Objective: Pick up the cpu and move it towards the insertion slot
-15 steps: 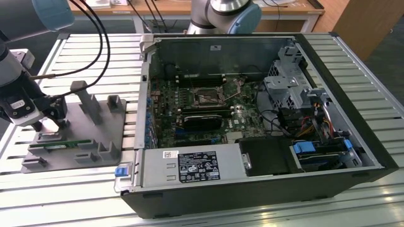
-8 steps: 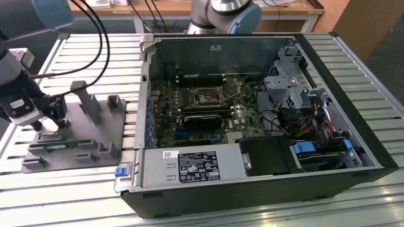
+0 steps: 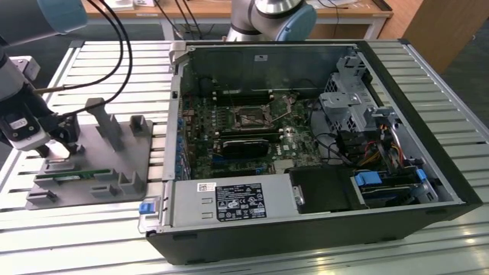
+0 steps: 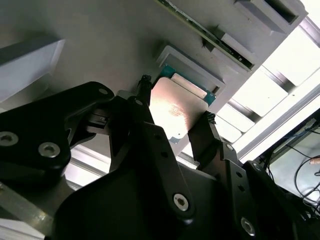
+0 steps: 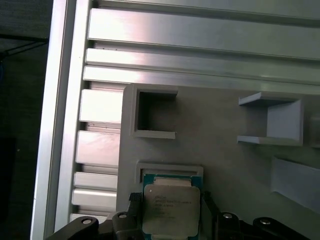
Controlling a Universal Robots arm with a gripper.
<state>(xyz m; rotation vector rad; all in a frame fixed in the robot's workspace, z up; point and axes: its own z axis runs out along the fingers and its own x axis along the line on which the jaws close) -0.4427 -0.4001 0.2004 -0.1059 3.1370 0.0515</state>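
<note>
Step in hand: the grasp, lift not yet evident. In the first wrist view the cpu sits at its pocket on the grey tray. The hand is over it, and its black fingers press the chip's opposite edges; I judge it clamped on the cpu. The slot lies well apart, inside the open case. The carry calls for a clean rise past the tray's posts. The counter is slatted aluminium, with timber furniture behind.
</note>
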